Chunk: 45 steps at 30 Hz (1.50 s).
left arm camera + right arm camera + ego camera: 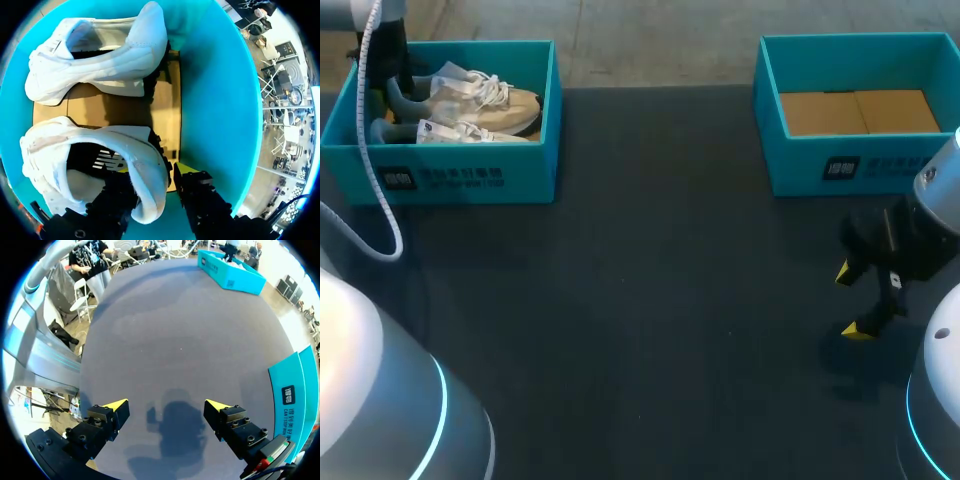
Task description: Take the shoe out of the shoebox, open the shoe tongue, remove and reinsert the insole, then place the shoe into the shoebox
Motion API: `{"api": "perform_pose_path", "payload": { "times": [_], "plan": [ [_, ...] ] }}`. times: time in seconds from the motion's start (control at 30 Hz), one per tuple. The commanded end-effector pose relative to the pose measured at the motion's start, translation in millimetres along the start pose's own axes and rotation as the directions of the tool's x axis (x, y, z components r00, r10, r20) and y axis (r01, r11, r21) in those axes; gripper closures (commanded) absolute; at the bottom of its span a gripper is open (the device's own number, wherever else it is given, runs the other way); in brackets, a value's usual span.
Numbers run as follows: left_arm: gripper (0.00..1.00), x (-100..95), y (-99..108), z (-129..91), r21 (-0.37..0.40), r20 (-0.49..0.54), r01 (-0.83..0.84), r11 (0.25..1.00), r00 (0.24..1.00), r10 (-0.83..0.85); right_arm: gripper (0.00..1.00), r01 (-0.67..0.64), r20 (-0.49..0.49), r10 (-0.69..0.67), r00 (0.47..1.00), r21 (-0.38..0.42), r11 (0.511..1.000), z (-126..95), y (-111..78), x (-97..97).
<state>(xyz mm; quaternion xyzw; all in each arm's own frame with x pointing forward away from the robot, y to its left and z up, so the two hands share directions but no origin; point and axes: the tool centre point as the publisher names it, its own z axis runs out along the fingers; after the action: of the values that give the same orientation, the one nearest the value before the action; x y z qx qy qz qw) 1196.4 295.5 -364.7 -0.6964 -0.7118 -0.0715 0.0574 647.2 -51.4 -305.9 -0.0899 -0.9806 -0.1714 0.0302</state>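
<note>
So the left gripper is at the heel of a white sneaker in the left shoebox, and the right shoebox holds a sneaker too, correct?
No. The head view shows the right shoebox holds no sneaker; it is empty. The left gripper is at the heel of a white sneaker in the left shoebox.

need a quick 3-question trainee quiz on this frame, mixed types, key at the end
1. How many white lace-up shoes lie in the teal cardboard shoebox where the left gripper is?
2. True or false: the right gripper hangs open above the dark table, holding nothing.
3. The left gripper is opening at the nearer shoe's: A) laces B) heel C) toe
Key: 1 two; 2 true; 3 B
</note>
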Motion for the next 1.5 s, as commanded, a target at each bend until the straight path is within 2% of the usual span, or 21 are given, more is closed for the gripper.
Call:
{"api": "perform_pose_path", "payload": {
  "times": [0.03, 0.07, 0.17, 0.23, 0.27, 0.33, 0.6, 1.03, 1.23, 1.5],
  "plan": [
    [0.53, -0.1, -5, -8, -0.012, 0.016, -0.004, 1.0, 1.0, 0.004, 0.0, 0.0, 0.003, 0.0, 1.0, 0.0, 1.0, 0, -0.4, 1.8],
    [0.51, -0.1, -5, -9, -0.013, 0.019, -0.005, 1.0, 1.0, 0.005, 0.0, 0.0, 0.003, 0.0, 1.0, 0.0, 1.0, 0, -0.4, 1.8],
    [0.26, -0.9, -6, -18, -0.011, 0.048, -0.005, 1.0, 0.999, 0.005, 0.0, 0.0, 0.003, 0.0, 1.0, 0.0, 1.0, 0, -0.4, 1.8],
    [0.16, -1.4, -7, -25, -0.011, 0.059, -0.003, 1.0, 0.998, 0.004, 0.0, 0.0, 0.003, 0.0, 1.0, 0.0, 1.0, 0, -0.4, 1.8],
    [0.07, -1.9, -8, -29, -0.013, 0.065, -0.005, 1.0, 0.998, 0.006, 0.0, 0.0, 0.003, 0.0, 1.0, 0.0, 1.0, 0, -0.4, 1.8],
    [0.0, -2.2, -10, -39, -0.024, 0.072, -0.01, 1.0, 0.997, 0.011, 0.0, 0.0, 0.003, 0.0, 1.0, 0.0, 1.0, 0, -0.4, 1.8],
    [0.0, 2.4, -21, -81, -0.089, 0.098, -0.018, 0.996, 0.995, 0.027, 0.0, 0.0, 0.003, 0.0, 1.0, 0.0, 1.0, 0, -0.4, 1.8],
    [0.0, 14.8, -68, -141, -0.135, 0.134, -0.041, 0.99, 0.989, 0.06, 0.0, 0.0, 0.003, 0.0, 1.0, 0.0, 1.0, 0, -0.4, 1.8],
    [0.0, 17.6, -96, -154, -0.123, 0.147, -0.053, 0.991, 0.987, 0.071, 0.0, 0.0, 0.003, 0.0, 1.0, 0.0, 1.0, 0, -0.4, 1.8],
    [0.0, 26.6, -133, -160, -0.117, 0.138, -0.053, 0.992, 0.988, 0.069, 0.0, 0.0, 0.003, 0.0, 1.0, 0.0, 1.0, 0, -0.4, 1.8]
  ]
}}
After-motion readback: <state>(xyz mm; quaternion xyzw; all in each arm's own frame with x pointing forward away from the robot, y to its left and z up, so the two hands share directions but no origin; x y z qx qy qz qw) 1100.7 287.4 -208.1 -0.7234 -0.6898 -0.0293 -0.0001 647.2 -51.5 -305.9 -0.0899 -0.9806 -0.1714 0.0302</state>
